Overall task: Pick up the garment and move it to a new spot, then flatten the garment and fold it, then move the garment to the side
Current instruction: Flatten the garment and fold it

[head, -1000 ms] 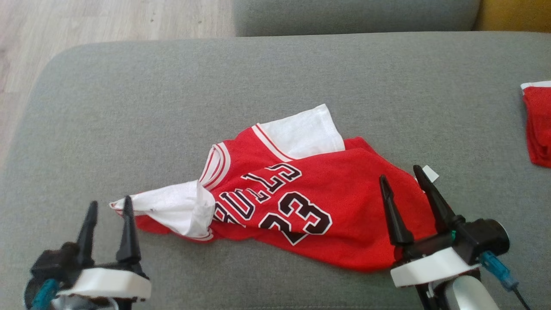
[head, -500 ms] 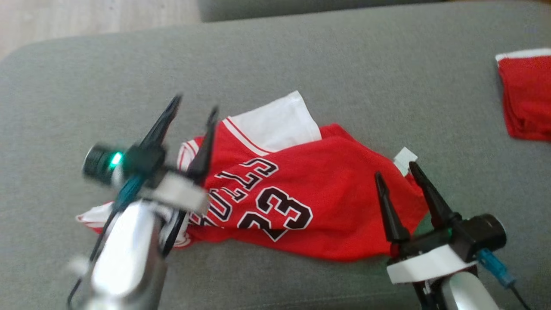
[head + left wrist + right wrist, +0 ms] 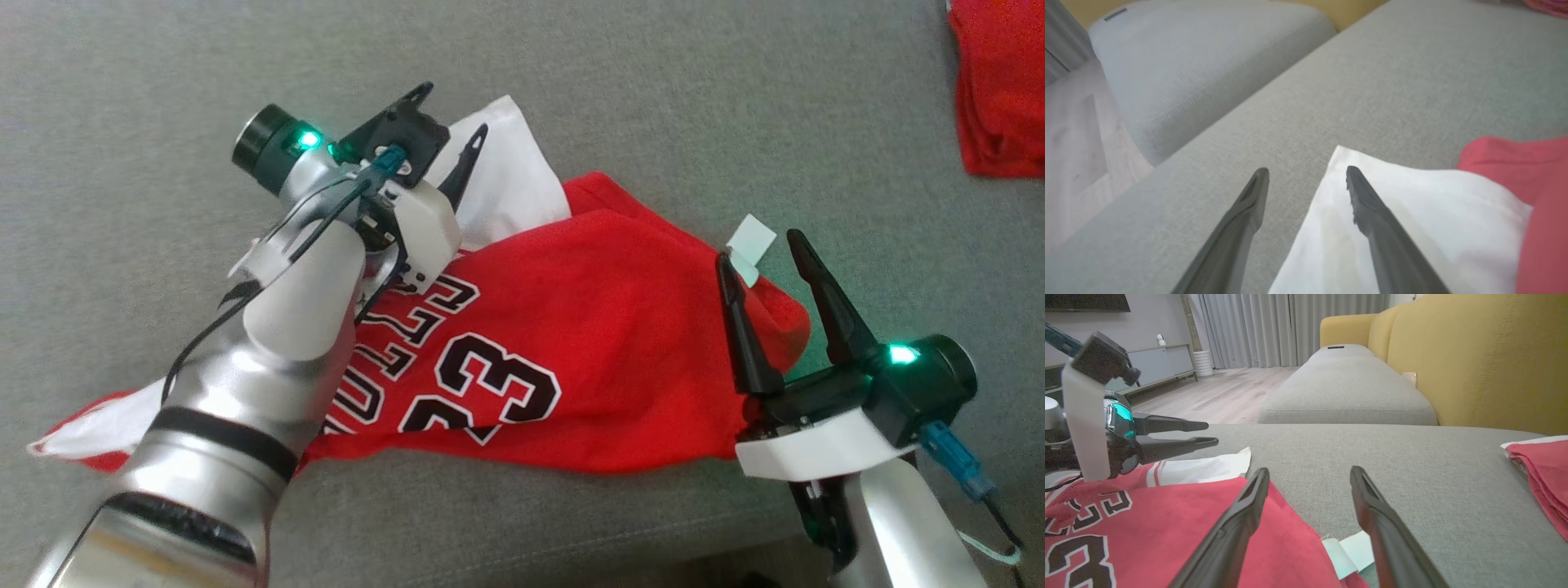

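The garment [image 3: 588,327], a crumpled red jersey with white sleeves and a "23" print, lies on the grey cushion [image 3: 163,122]. My left arm reaches across it. The left gripper [image 3: 451,110] is open over the far white sleeve [image 3: 1404,204], one finger above the cloth and the other above bare cushion, as the left wrist view [image 3: 1306,170] shows. My right gripper [image 3: 758,248] stands open at the garment's right corner, its fingers either side of a white tag [image 3: 751,241]. In the right wrist view the right gripper [image 3: 1310,470] hovers over the red hem [image 3: 1167,522] and tag [image 3: 1351,551].
A second red garment [image 3: 1000,90] lies folded at the cushion's far right, also seen in the right wrist view as the red pile [image 3: 1543,469]. Beyond are another grey cushion [image 3: 1347,388], a yellow sofa back [image 3: 1474,355] and wooden floor [image 3: 1220,392].
The left arm has swung from the lower left up and across the garment to the far white sleeve. The camera has tilted down. The right gripper stays at the garment's right corner.
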{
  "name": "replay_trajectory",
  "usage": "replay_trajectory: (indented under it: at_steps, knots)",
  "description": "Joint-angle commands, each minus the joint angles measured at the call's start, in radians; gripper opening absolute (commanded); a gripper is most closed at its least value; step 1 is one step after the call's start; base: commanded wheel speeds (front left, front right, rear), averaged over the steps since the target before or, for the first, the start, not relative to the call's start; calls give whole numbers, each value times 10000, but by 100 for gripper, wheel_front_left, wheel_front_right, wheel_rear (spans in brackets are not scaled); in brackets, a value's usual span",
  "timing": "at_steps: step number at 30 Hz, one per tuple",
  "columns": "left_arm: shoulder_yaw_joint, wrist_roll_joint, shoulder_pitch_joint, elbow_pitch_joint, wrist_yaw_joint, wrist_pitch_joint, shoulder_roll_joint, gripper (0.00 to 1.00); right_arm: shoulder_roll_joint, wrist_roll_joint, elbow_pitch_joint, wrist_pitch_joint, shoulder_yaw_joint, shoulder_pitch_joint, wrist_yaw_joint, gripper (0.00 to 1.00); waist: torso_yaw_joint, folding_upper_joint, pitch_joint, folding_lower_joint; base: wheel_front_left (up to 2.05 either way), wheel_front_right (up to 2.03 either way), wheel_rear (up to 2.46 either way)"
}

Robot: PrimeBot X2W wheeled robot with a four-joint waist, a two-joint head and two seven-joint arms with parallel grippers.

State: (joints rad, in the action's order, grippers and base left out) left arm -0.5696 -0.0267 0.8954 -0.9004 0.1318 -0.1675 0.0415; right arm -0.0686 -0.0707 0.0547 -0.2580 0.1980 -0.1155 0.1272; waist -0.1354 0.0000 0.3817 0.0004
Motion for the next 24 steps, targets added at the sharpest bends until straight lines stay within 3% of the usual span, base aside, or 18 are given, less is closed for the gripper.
replay_trajectory:
  at_steps: [1,14,15,16,17,20,24]
  knots:
    - [19,130,501,53,-14,-9,117,100,-9,48,-353,-38,243,-185,35,100,-242,0,276,-4,0,0,0]
    - [-1912,2381,1855,-1555,-13,-132,89,100,102,102,-535,-38,247,-341,35,100,-514,0,861,-4,0,0,0]
    - [-2163,2543,1838,-1583,-13,-79,89,83,107,105,-542,-38,236,-340,35,100,-521,0,862,-4,0,0,0]
    - [-2429,2704,1824,-1595,-12,-26,89,22,110,111,-547,-38,215,-334,35,100,-511,0,858,-4,0,0,0]
    - [-2714,2873,1803,-1602,-12,46,89,0,113,119,-551,-38,185,-322,35,100,-486,0,844,-4,0,0,0]
    - [-3378,3211,1906,-1727,-12,66,114,0,121,171,-577,-38,47,-253,35,100,-326,0,734,-4,0,0,0]
    - [-3269,3737,2143,-1698,-12,-634,319,0,124,238,-616,-38,-24,-93,35,100,-10,0,445,-4,0,0,0]
